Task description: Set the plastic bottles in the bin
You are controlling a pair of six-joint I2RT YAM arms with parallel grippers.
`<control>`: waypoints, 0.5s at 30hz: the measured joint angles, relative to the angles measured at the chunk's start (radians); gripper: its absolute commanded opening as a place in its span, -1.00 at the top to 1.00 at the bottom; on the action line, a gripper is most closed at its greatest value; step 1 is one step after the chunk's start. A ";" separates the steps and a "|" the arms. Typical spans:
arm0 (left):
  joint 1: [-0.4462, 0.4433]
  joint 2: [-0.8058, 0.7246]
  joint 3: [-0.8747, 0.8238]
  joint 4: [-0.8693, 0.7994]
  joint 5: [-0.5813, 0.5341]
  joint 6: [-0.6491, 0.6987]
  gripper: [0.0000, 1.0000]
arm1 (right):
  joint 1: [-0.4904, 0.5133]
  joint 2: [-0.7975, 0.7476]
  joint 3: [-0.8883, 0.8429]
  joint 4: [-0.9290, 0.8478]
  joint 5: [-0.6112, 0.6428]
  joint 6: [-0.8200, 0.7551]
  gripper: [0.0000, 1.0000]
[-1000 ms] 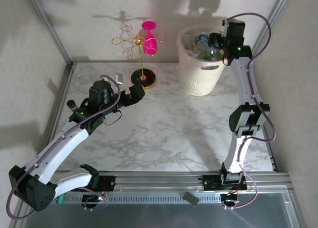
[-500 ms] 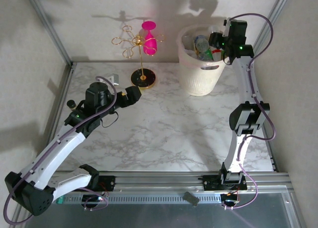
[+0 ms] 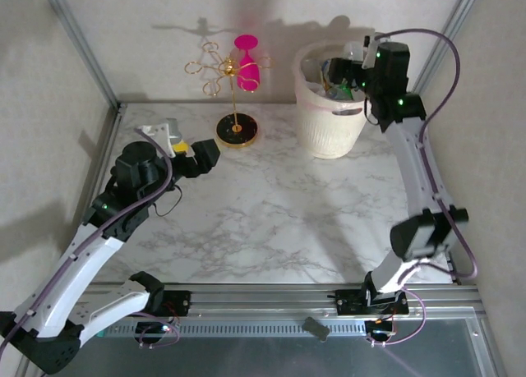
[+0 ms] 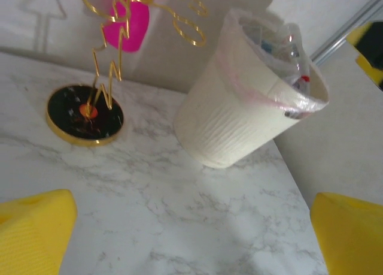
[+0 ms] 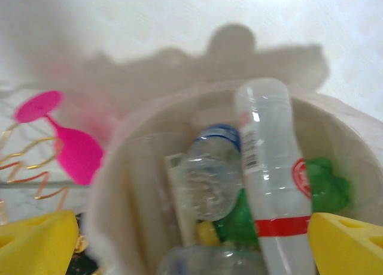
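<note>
The bin [image 3: 331,118], a cream-white translucent bucket, stands at the back right of the marble table. It holds several plastic bottles [image 3: 339,75]. In the right wrist view I look down into the bin [image 5: 128,185] at a clear bottle with a red band [image 5: 272,185], a clear one with a blue label [image 5: 212,173] and a green one [image 5: 326,188]. My right gripper [image 3: 353,70] [image 5: 191,245] hangs open over the bin's mouth, holding nothing. My left gripper [image 3: 205,154] [image 4: 191,239] is open above bare table at the left, facing the bin [image 4: 239,113].
A gold wire stand [image 3: 237,131] with a pink glass [image 3: 247,65] is left of the bin, seen also from the left wrist as the stand base [image 4: 84,114]. A small yellow tub with a grey lid [image 3: 173,137] lies beside the left gripper. Walls close the back and sides.
The right gripper's jaws have opened over the bin and its arm has shifted right and stretched up. The left arm has drawn back to the left.
</note>
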 measured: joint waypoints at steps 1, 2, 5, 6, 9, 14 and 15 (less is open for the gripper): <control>0.000 -0.019 0.000 0.001 -0.019 0.008 -0.99 | 0.038 -0.067 -0.081 0.040 0.019 -0.016 -0.98; 0.000 -0.044 0.000 0.003 -0.044 0.017 -0.99 | 0.082 -0.141 -0.175 0.089 0.034 -0.035 -0.98; 0.000 -0.127 -0.018 0.033 -0.130 0.038 -0.99 | 0.176 -0.348 -0.438 0.220 0.026 -0.060 -0.98; 0.000 -0.155 -0.034 0.048 -0.159 0.042 -0.99 | 0.183 -0.414 -0.520 0.262 0.018 -0.060 -0.98; 0.000 -0.271 -0.159 0.175 -0.244 0.105 -0.99 | 0.170 -0.606 -0.778 0.411 0.004 -0.069 -0.98; 0.000 -0.361 -0.457 0.388 -0.264 0.300 -0.99 | 0.168 -0.747 -1.029 0.537 0.014 -0.122 -0.98; 0.000 -0.358 -0.516 0.420 -0.259 0.340 -0.99 | 0.168 -0.748 -1.061 0.558 0.021 -0.140 -0.98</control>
